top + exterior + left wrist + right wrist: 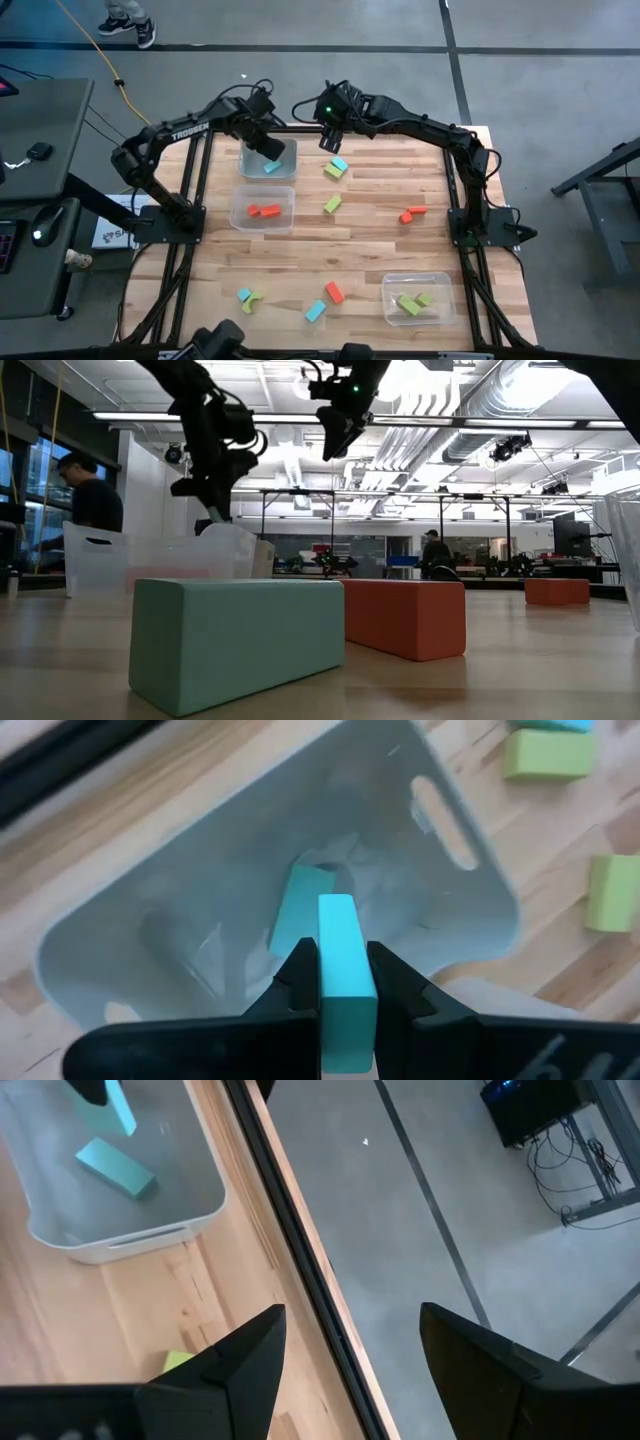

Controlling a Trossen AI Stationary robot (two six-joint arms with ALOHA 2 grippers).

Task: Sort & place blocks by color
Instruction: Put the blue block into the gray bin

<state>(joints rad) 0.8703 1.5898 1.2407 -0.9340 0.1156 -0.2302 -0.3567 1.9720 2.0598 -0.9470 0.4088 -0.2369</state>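
L gripper (345, 982) clamped on cyan block (343, 970), pinched betw. fingers, over grey bin (268, 160) nr far tabletop edge; 2nd cyan block (116, 1166) lies in bin. R gripper (345, 1355) part open, empty, over far edge.

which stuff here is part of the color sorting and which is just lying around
Part of the job:
- cyan block in the left claw
- bins
- loose blocks on the table
- empty right claw

Lying about:
- yellow cable on the floor
- computer mouse on the side desk
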